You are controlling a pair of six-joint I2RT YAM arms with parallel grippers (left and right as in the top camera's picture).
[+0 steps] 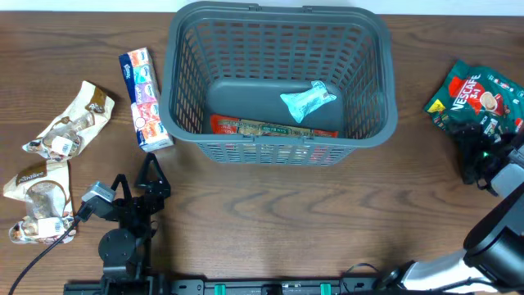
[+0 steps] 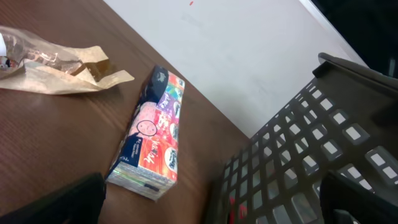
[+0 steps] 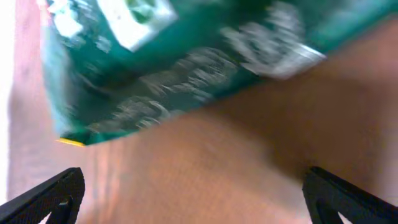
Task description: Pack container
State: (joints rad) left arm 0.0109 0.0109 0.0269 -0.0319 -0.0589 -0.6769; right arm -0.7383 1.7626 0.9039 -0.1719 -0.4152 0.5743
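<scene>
Peeking through container (image 1: pixel 182 82) slots — red packet (image 1: pixel 223 124) (half-hidden)

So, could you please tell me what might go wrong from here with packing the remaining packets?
1. The open right claw sits just short of the flat green Nescafe bag; it may push the bag instead of pinching it.
2. The tall wall of the container could snag the bag on entry.
3. The tissue pack lies close beside that wall, leaving a claw finger little room.

Lg dark-grey lattice basket (image 1: pixel 184 90), upright, far-ctr on table (image 1: pixel 262 213), partly filled.
</scene>
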